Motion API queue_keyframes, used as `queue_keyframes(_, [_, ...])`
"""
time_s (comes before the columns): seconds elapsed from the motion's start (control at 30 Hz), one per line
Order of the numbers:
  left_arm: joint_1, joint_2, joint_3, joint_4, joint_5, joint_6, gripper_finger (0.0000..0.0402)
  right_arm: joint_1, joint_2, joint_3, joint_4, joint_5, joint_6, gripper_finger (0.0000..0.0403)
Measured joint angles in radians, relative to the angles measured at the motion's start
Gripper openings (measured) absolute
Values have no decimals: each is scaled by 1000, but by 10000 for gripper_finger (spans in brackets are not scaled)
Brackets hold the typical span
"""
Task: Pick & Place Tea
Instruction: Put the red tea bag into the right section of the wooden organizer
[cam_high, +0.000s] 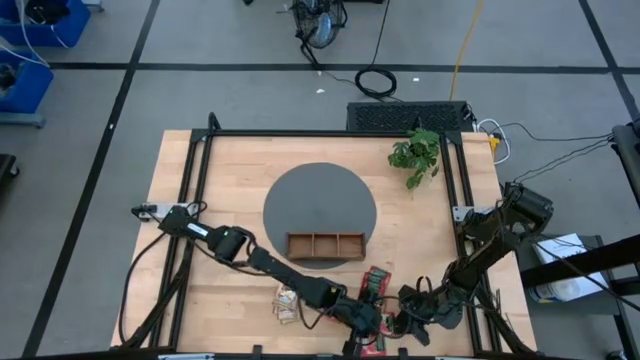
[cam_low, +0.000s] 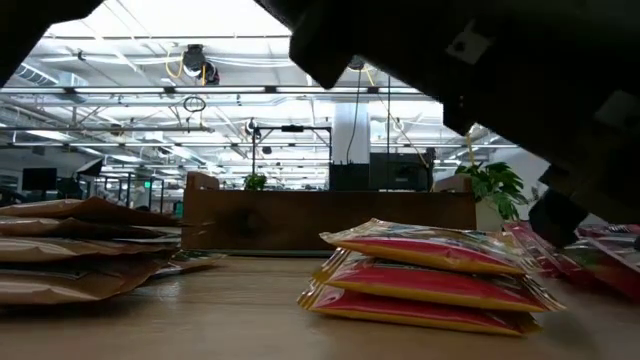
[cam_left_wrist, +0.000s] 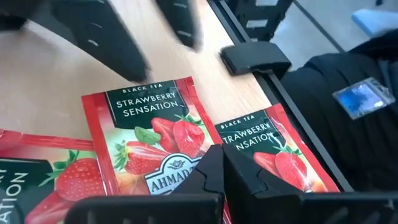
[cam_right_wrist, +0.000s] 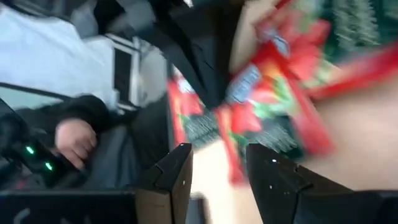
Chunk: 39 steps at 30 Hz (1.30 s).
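High view: the brown wooden three-compartment tray (cam_high: 325, 244) looks empty, so sorting seems barely begun; red flat tea packets (cam_high: 377, 283) lie near the counter's front edge. Left wrist view: the left tool (cam_left_wrist: 222, 163) is shut and empty over red strawberry packets (cam_left_wrist: 146, 140). Right wrist view: the right tool (cam_right_wrist: 219, 167) hangs spread beside them.

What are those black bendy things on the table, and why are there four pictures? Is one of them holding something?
They are two robot arms with pinching grippers. One camera looks down from above, one sits low on the table, and one rides on each wrist. On the wooden table lie tea packets and a wooden tray. The left gripper is shut and empty over strawberry tea packets. The right gripper is open close by, beside more red packets. A person's hand shows beyond the table.
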Motion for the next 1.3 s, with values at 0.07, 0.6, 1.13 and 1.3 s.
queue_keyframes(0.07, [4, 0, -9, 13, 14, -2, 9, 3, -66, -3, -107, 0, 10, 137])
queue_keyframes(0.6, [4, 0, -29, 31, 15, -13, 10, 5, -94, 2, -245, 9, 288, 145])
queue_keyframes(1.13, [7, 1, -31, 43, 15, 0, 4, -3, 56, 1, -72, -30, 319, 140])
queue_keyframes(1.3, [8, 1, -31, 43, 15, 0, 12, -15, -30, 0, -143, -42, 257, 140])
